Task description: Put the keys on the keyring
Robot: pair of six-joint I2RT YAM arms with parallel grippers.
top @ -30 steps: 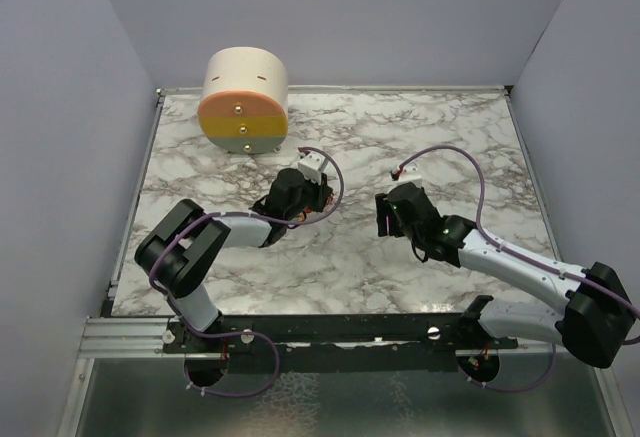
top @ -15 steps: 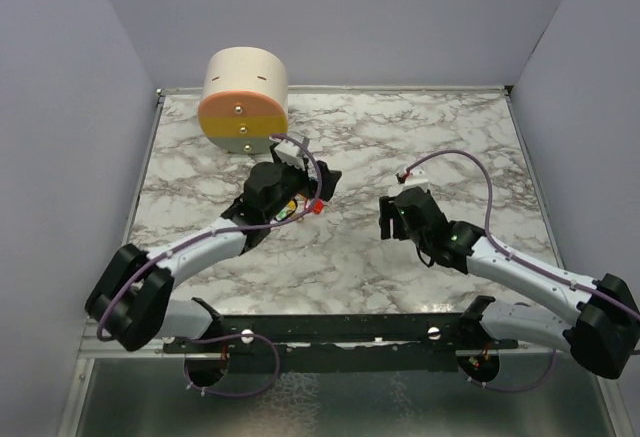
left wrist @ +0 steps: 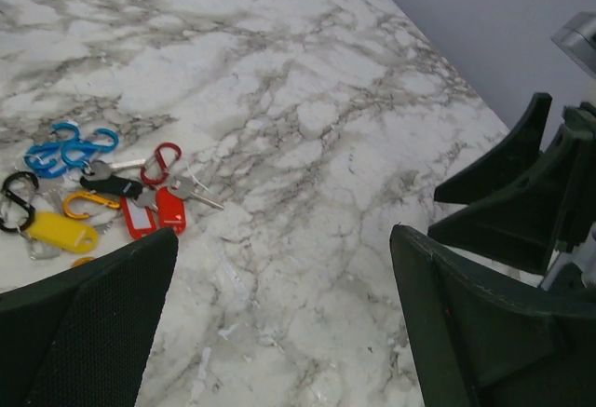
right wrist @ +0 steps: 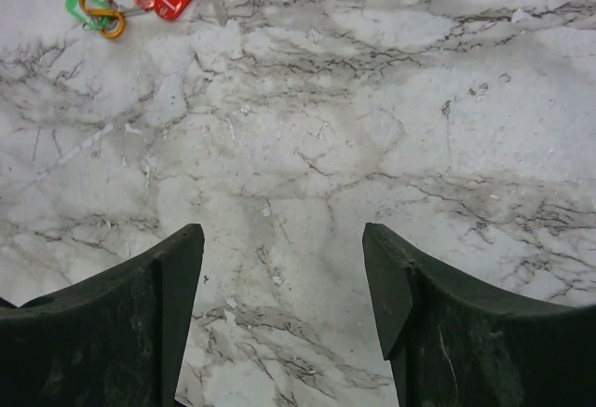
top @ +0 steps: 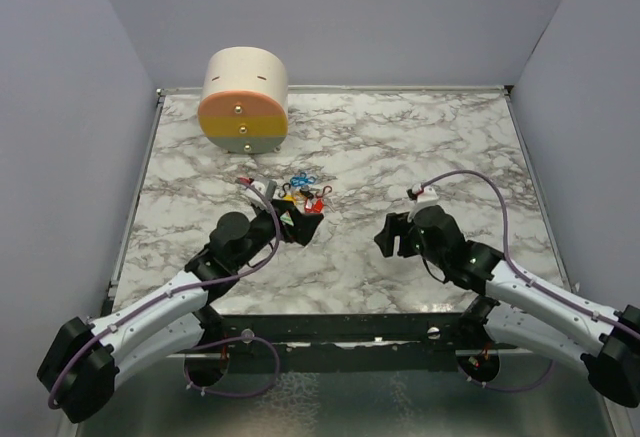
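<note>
A little heap of coloured keys, tags and clips (top: pixel 300 189) lies on the white grey-veined marble table (top: pixel 420 137), a bit left of centre in the top view, below and to the right of the big cream-and-orange cylinder (top: pixel 245 100) that stands in the upper left. From the left wrist camera the heap sits at the left edge, and I count two blue metal clips (left wrist: pixel 45 158), one black figure-eight clip (left wrist: pixel 20 204), one yellow oblong tag (left wrist: pixel 58 232), one orange clip (left wrist: pixel 70 210), one red clip (left wrist: pixel 173 153) and two red plastic tags (left wrist: pixel 169 211). The yellow tag's long axis runs left to right across that picture. The red tags lie side by side, and a silver key (left wrist: pixel 197 193) beside them points towards the lower right. The right wrist camera also shows a single green piece (right wrist: pixel 76 2) in its upper left corner, touching the orange clip. The left gripper (top: pixel 305 225) hangs just below the heap in the top view, its black fingers (left wrist: pixel 84 323) spread wide and holding nothing. The right gripper (top: pixel 392 237) is well apart, to the lower right of the heap. Its fingers (right wrist: pixel 177 305) are likewise parted and empty, with bare marble between them. A purple cable (top: pixel 470 179) loops above the right arm.
</note>
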